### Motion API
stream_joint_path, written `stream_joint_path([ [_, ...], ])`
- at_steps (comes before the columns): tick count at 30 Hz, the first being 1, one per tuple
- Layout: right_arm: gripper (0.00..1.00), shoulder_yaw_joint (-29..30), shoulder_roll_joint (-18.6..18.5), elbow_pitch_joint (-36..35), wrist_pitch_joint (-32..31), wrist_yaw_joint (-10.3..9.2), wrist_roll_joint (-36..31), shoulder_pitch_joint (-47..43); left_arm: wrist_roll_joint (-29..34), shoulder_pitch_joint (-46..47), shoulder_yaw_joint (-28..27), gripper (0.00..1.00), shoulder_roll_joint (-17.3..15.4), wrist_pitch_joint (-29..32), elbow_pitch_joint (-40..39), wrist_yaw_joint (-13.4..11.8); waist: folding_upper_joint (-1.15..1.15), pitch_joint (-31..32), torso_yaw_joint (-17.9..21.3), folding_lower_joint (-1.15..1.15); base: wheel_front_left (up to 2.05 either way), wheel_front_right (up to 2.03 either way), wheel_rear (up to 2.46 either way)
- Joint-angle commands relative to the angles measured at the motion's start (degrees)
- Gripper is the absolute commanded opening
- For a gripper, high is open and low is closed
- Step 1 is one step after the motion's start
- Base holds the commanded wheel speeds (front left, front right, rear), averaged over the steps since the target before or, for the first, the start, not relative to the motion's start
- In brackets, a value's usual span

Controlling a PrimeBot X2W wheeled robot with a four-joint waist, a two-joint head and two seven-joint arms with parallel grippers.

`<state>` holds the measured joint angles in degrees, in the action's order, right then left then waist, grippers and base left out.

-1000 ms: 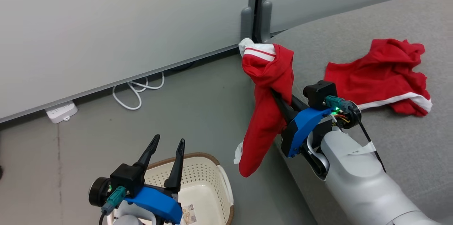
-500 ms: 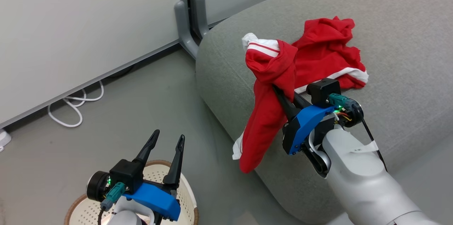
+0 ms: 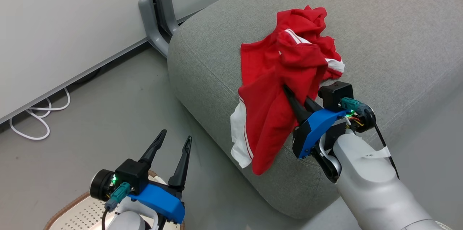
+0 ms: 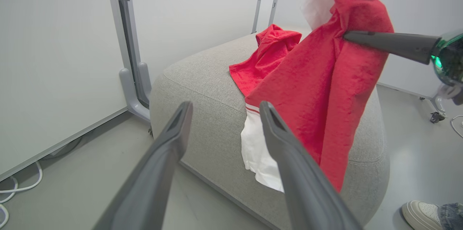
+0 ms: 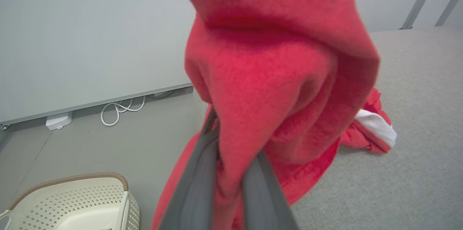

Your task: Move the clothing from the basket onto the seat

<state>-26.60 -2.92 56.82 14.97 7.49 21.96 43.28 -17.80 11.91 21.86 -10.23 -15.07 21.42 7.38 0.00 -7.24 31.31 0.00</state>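
The task is looking roughly three-quarters done. One red garment (image 3: 305, 18) is lying crumpled on top of the grey seat (image 3: 390, 24), well apart from the basket (image 5: 72, 195), so that half is counting as finished. The second red garment (image 3: 267, 125) is hanging from the right jaws, which are pinching nearly shut on a bunched fold of it. The cloth is draping over them and trailing down past the seat's rounded front edge, with its white trim band dangling in front of the cushion's side. Whether any of it is resting on the cushion I am not able to tell, since it is overlapping the lying piece in the head view. The left jaws are standing wide apart with nothing between them, hovering well above the basket and well apart from the seat. The part of the basket that is showing is carrying no red cloth. What is remaining, in my judgement, is carrying the held garment further over the cushion top and opening the right jaws there, so the dangling end is not dragging it off the edge.
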Motion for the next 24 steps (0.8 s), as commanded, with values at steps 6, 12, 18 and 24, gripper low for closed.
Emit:
stream_joint_path([
  [6,0.00,0.36,0.04,-0.92,0.30,0.01,-0.50,-1.22,-0.62,0.77,0.08,1.00,-0.66,-0.15,0.23,0.09,0.00,-0.20,-0.16,0.00,0.00,0.00,0.00],
  [12,0.00,1.06,0.05,-0.81,0.30,0.01,-0.24,-0.36,-0.47,0.93,0.31,1.00,-0.85,-0.15,-0.15,0.09,0.00,-0.96,-1.23,0.00,0.00,0.00,0.00],
  [18,0.00,4.69,-0.89,0.00,0.30,0.01,-0.36,4.64,0.01,2.63,0.75,1.00,-1.61,-0.15,-0.64,0.09,0.00,-3.93,-2.73,0.00,0.00,0.00,0.00],
  [24,0.00,10.41,-5.42,1.31,0.30,0.01,-0.98,14.66,0.48,6.20,2.37,1.00,-2.95,-0.15,-1.47,0.09,0.00,-9.36,-5.57,0.00,0.00,0.00,0.00],
])
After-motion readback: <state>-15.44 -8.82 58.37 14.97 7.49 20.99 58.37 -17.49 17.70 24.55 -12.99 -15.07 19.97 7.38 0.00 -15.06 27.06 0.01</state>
